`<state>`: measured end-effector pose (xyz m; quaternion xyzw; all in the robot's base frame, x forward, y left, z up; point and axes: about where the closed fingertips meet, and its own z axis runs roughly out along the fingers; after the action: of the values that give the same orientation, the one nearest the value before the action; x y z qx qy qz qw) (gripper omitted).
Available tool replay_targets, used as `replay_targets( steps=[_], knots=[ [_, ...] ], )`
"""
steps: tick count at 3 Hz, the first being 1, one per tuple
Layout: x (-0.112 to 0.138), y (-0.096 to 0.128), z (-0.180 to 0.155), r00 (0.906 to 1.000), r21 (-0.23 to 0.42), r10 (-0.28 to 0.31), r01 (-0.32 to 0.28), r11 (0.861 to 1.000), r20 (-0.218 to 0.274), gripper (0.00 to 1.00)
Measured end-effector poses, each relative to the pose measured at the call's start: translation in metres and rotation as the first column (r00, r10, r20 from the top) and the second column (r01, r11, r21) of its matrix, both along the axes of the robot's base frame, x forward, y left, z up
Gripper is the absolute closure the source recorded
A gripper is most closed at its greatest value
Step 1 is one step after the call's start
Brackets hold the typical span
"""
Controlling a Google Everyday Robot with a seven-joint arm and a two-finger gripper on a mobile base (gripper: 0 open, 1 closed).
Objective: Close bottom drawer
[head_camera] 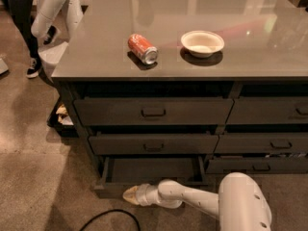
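Observation:
The bottom drawer (pixel 154 170) of the left stack is pulled out, its dark inside showing. Its low front panel (pixel 108 190) sits near the floor. My gripper (pixel 129 195) is low at the bottom centre, right in front of that front panel toward its left half, at the end of my white arm (pixel 192 201) reaching in from the lower right. The drawer's centre pull handle is hidden behind my arm.
Above are two shut drawers with black handles (pixel 154 112). The neighbouring right stack has a slightly open low drawer (pixel 260 165). A red can (pixel 143 48) and a white bowl (pixel 202 43) sit on the grey top. A black cable (pixel 108 218) lies on the floor.

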<state>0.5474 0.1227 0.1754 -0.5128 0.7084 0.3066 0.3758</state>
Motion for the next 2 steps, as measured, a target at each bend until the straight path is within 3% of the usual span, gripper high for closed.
replay_targets(
  steps=[1, 2],
  knots=[
    [-0.001, 0.000, 0.000, 1.0000, 0.000, 0.000, 0.000, 1.000, 0.001, 1.00],
    [0.025, 0.005, 0.010, 0.9987, -0.011, -0.018, 0.019, 1.000, 0.048, 0.84]
  ],
)
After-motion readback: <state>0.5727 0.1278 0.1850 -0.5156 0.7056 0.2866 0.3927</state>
